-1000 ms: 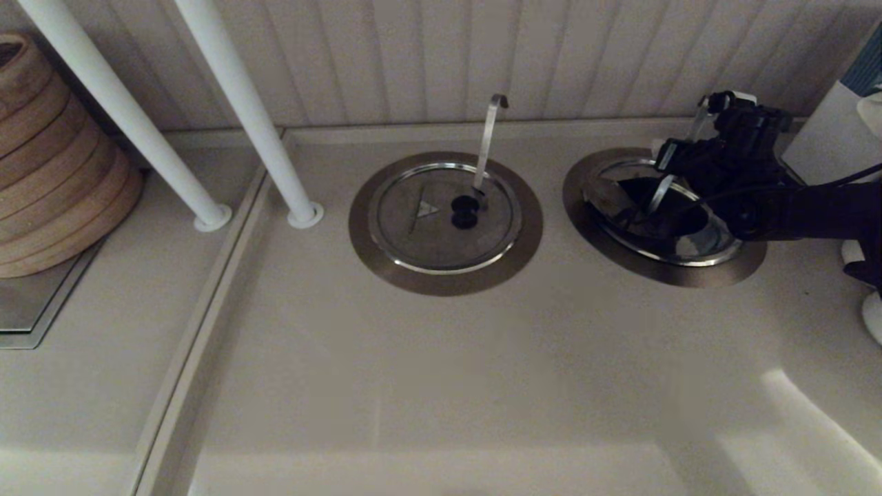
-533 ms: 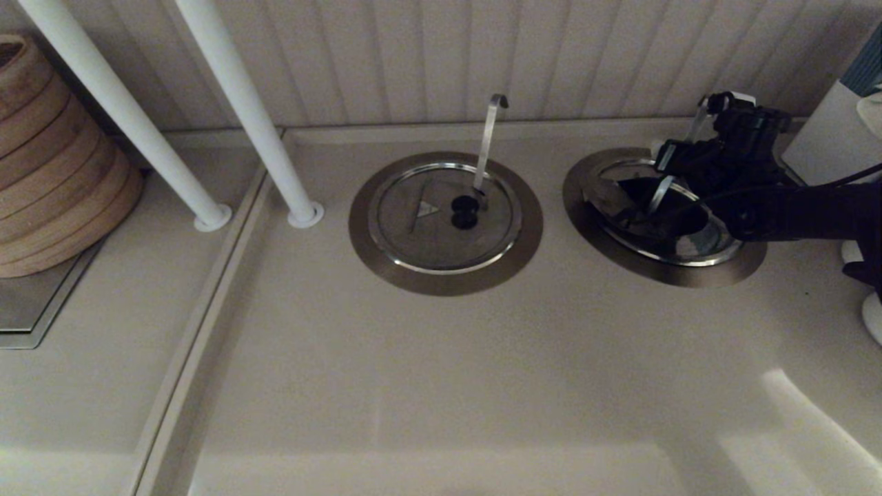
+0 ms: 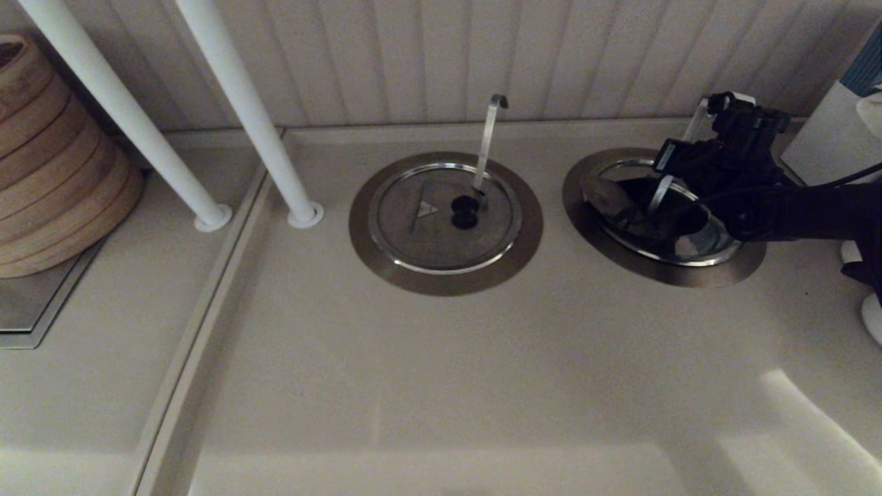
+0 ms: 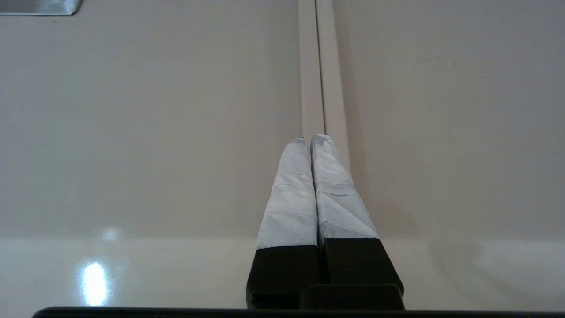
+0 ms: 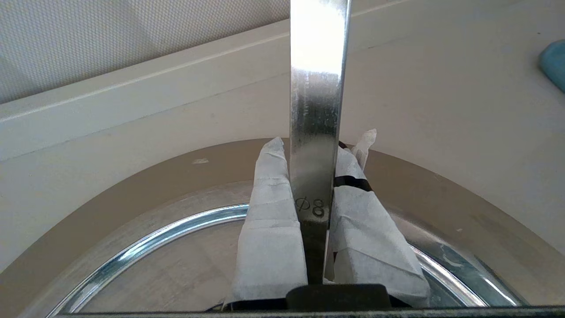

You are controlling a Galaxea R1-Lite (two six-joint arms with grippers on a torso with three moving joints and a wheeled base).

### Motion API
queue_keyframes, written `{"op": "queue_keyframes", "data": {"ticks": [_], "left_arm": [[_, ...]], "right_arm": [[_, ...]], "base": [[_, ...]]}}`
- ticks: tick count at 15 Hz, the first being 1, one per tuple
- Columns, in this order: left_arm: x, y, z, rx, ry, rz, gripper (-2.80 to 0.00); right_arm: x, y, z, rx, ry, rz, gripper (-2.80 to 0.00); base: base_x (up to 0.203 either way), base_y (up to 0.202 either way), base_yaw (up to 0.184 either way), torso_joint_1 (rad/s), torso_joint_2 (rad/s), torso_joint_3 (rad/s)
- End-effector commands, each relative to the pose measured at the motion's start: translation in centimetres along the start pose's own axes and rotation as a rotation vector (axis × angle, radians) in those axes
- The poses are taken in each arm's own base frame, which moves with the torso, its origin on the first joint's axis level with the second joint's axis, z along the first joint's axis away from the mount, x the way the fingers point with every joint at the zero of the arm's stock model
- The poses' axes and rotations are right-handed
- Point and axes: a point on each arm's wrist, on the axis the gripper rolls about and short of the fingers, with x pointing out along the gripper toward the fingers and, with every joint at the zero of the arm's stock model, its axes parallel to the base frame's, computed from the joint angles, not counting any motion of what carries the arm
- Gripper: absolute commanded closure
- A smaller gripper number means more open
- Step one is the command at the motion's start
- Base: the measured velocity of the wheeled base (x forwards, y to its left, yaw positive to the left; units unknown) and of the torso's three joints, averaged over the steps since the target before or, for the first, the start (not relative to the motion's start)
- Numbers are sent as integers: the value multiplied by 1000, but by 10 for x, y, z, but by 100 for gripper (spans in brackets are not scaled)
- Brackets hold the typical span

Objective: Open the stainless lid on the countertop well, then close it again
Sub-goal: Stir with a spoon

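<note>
The right gripper (image 5: 315,141) hangs over the countertop well (image 3: 689,275), at the worktop's (image 3: 441,386) 2 o'clock in the head view; its taped fingers (image 5: 269,212) are clamped on a flat steel handle (image 5: 315,110) standing up from the well; the stainless lid (image 5: 176,274) lies in the well's bright rim – a second lidded well (image 3: 441,275) sits at its 9 o'clock; the left gripper (image 4: 311,138), fingers pressed together, is parked over bare worktop.
</note>
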Motion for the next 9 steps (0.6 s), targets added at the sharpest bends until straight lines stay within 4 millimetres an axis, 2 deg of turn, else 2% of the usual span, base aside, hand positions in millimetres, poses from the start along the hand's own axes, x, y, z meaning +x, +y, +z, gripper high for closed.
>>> {"op": "queue_keyframes", "data": {"ticks": [1, 5, 9], "left_arm": [[0, 0, 0, 0, -1, 0, 0], [0, 0, 0, 0, -1, 0, 0], [0, 0, 0, 0, 0, 0, 0]], "right_arm": [[-1, 0, 1, 2, -5, 0, 0], [-3, 0, 6, 5, -11, 0, 0], [-21, 5, 22, 8, -10, 15, 0]], "base": [[0, 0, 0, 0, 0, 0], [0, 0, 0, 0, 0, 0], [0, 0, 0, 0, 0, 0]]}}
